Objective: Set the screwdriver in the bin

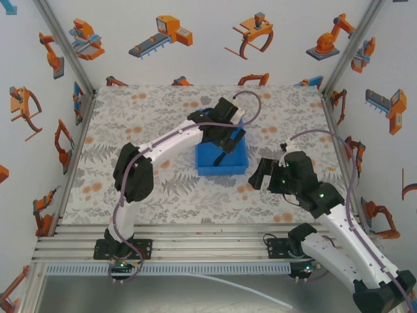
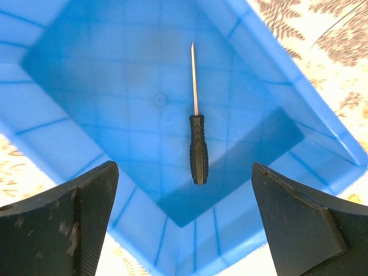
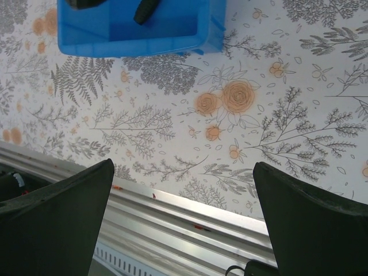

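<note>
Left pincer [image 2: 183, 168] and right pincer [image 3: 183, 165] both gape wide, pointing downward.

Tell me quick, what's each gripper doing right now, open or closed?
Left gripper: open, empty, above the screwdriver lying in the bin.
Right gripper: open, empty.

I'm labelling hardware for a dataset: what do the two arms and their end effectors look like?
The left arm and right arm are white shells with black joints, each trailed by a thin purple cable. The left end effector and right end effector have broad black wedge fingers, the left's scuffed.
</note>
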